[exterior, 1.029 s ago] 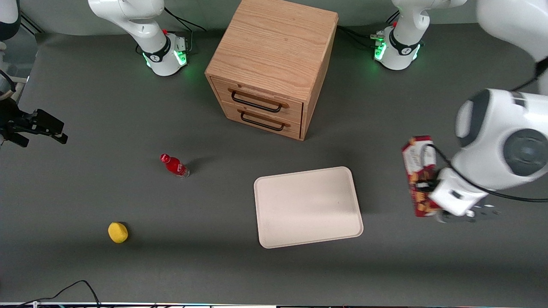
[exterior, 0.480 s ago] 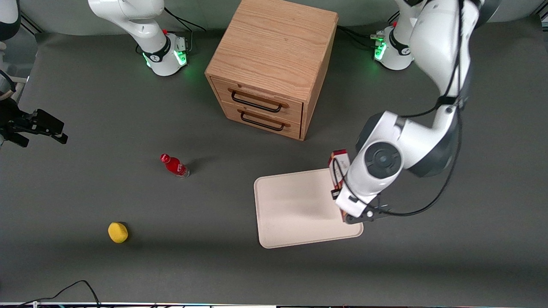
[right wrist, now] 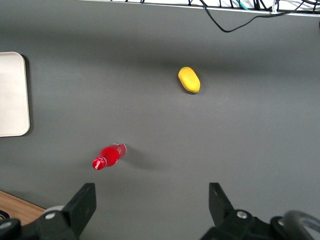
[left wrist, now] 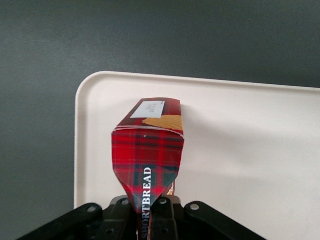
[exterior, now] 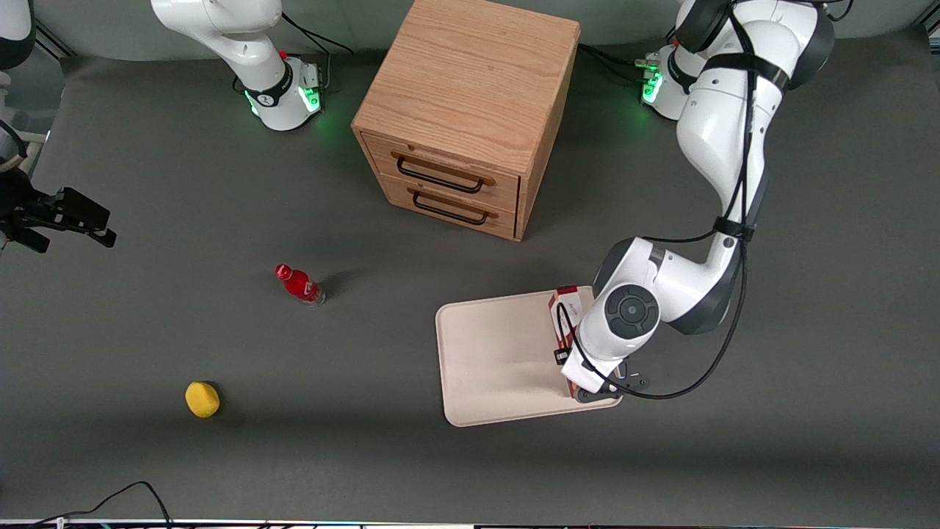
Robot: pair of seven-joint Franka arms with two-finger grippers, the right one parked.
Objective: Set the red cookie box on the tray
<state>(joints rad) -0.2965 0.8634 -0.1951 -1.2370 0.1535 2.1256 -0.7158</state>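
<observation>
Surface: dark grey matte table [exterior: 220, 455], uniform, no markings; a black cable [exterior: 117, 499] lies at the edge nearest the front camera.
Cabinet: wooden two-drawer cabinet [exterior: 470, 88] stands farther from the front camera than the tray; both drawers closed, dark handles facing the camera.
Tray: cream-white tray [exterior: 499, 360] flat on the table, rounded corners, low rim; also seen from the left wrist [left wrist: 250, 150].
Gripper: left gripper [exterior: 580, 378] sits over the tray's end toward the working arm, low above the surface. Fingers [left wrist: 122, 212] are pinched tight on the red cookie box, carton squeezed narrow where gripped.
Red cookie box: red cookie box [exterior: 562, 316] held in the gripper, over the tray and inside its rim. Wrist view shows red tartan face [left wrist: 147, 155], "SHORTBREAD" lettering, white label at the free end near a tray corner. Cannot tell whether the free end touches the tray.
Other items: small red bottle [exterior: 299, 284] and a yellow object [exterior: 202, 399], both toward the parked arm's end, well apart from the tray.
</observation>
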